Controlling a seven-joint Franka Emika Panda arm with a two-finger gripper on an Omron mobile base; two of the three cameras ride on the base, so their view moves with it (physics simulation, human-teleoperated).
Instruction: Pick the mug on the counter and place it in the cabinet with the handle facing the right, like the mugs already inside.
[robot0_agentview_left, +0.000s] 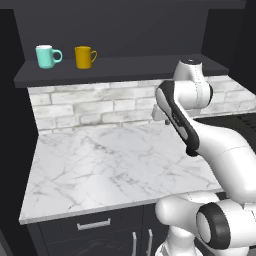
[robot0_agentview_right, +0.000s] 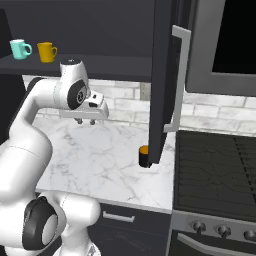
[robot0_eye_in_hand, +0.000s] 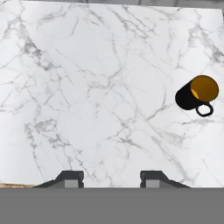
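gripper (robot0_eye_in_hand: 111, 178) above counter (robot0_eye_in_hand: 87, 109) | fingers (robot0_eye_in_hand: 70, 178) spread apart, gripping nothing | mug (robot0_eye_in_hand: 196, 93) upright, well off to the right of the fingers

mug (robot0_eye_in_hand: 195, 94) on counter (robot0_agentview_left: 100, 170), right end, seemingly beside stove (robot0_agentview_right: 215, 170) | two mugs (robot0_agentview_left: 65, 56) on shelf above

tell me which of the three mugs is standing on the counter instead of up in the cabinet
The black mug with the orange inside; it stands on the marble counter. The teal mug and yellow-orange mug sit on the cabinet shelf.
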